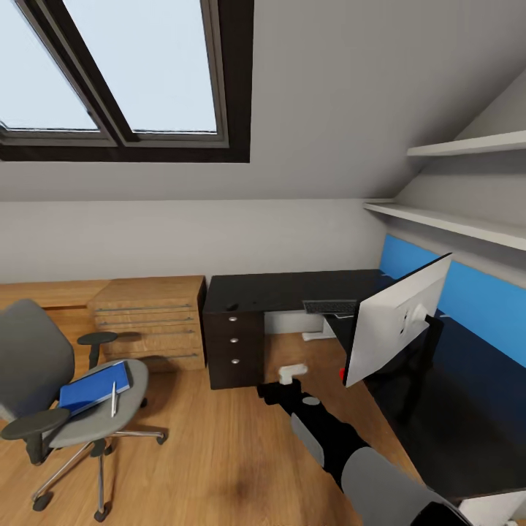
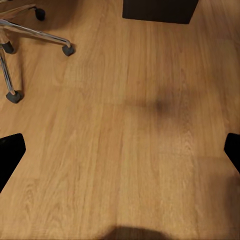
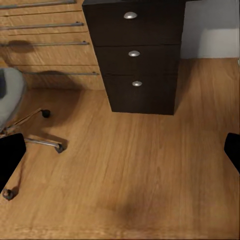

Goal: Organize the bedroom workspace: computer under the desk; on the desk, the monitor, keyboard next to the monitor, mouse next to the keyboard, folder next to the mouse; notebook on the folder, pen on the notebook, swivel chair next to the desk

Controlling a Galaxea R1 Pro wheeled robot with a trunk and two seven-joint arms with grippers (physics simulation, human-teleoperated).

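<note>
**Folder and pen on the chair, keyboard and mouse on the desk**

In the attic bedroom, the grey upholstered swivel chair (image 1: pixel 44 387) with black armrests stood on the light wood plank floor (image 1: pixel 212 453), well apart from the long black L-shaped desk (image 1: pixel 292 288). On its seat lay the flat bright blue folder (image 1: pixel 93 386), and a slim silvery pen (image 1: pixel 114 399) rested along the folder's edge. I could not make out a separate notebook.

The very wide monitor (image 1: pixel 394 321) stood on the desk's near wing, its white back turned towards me. Beyond it the slim dark keyboard (image 1: pixel 330 307) lay on the desk's top, and a small dark mouse (image 1: pixel 231 306) sat above the black drawer unit (image 3: pixel 136 55) with round silver knobs. A light wooden dresser (image 1: pixel 150 321) stood just beside that unit.

The right arm (image 1: pixel 329 438) reached out low over the floor. The right gripper (image 3: pixel 120 150) had its fingers spread wide, with nothing between them. The left gripper (image 2: pixel 120 150) was likewise wide apart over bare planks, near the chair's chrome base.
</note>
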